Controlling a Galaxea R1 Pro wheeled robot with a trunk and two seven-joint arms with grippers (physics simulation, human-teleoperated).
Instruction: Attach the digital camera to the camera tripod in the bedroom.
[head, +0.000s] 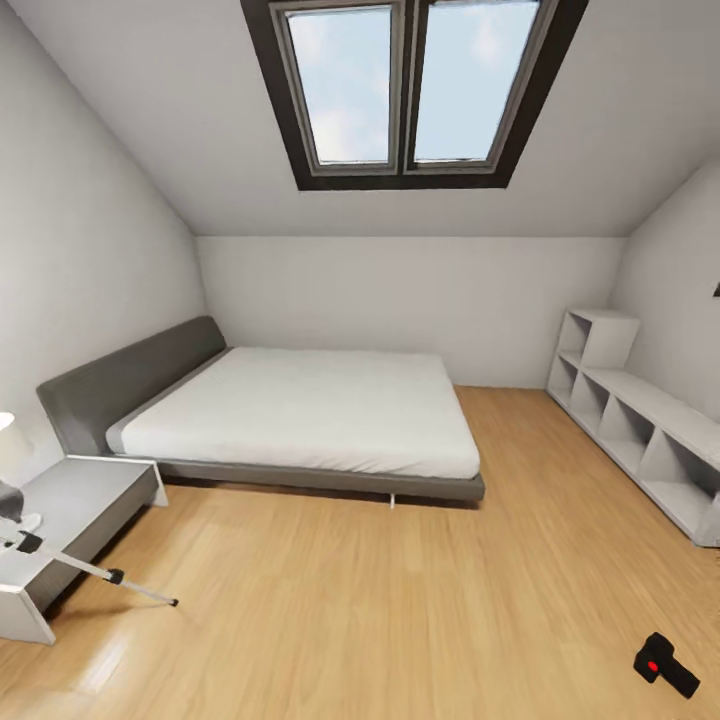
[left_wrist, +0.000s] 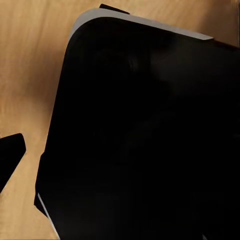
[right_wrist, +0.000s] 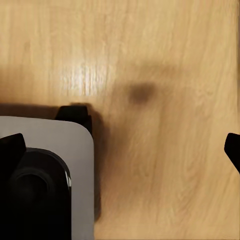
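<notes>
Lying on the wood floor (head: 400, 600) at about 4 o'clock in the head view is the digital camera (head: 665, 665), red button up. At 8 o'clock, one camera tripod (head: 95, 572) leg reaches out beside the grey nightstand (head: 75, 500). Right gripper (right_wrist: 125, 150) fingertips stand wide apart over bare floor; the left gripper's state I cannot tell.

Attic bedroom: low grey bed (head: 300, 415), skylights (head: 405, 85), wood plank floor (head: 400, 600), white shelving (head: 640, 425).

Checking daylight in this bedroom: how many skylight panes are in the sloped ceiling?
2. The left pane and the right pane sit side by side in one dark frame, above the bed. More may lie outside the head view.
</notes>
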